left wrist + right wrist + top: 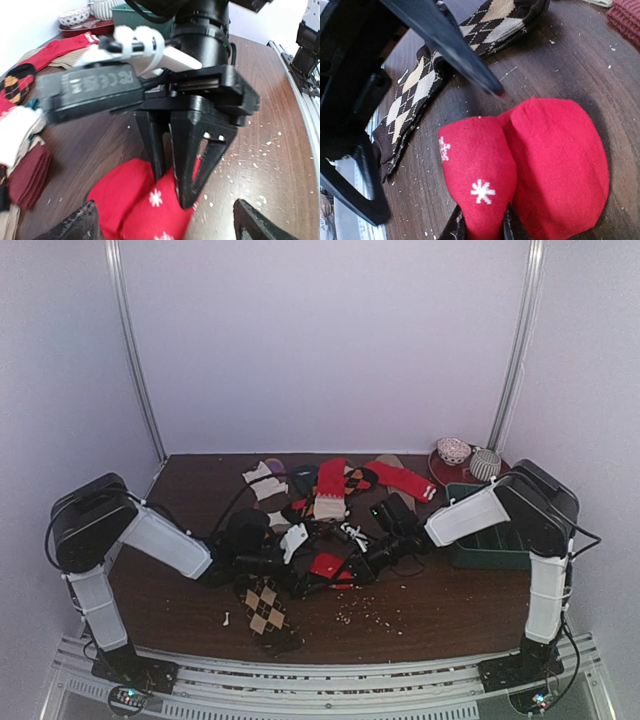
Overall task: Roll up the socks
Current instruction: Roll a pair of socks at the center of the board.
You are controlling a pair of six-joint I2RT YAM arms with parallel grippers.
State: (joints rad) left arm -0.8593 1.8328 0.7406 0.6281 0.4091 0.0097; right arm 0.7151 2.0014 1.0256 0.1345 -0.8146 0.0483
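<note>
Sock roll barely started
My right claw pinches the folded red snowflake cloth sock; left claw hangs apart; brown argyle cloth sock lies unrolled.

Noted raised regulatory marks on flat black plastic housing, left wrist view: looked like FCC and CE logos side by side, with smaller symbols alongside, all blurred, not surely legible. Noted white snowflake signs on red cloth sock: two in right wrist view, two in left wrist view. Read nothing legible in top view.
</note>
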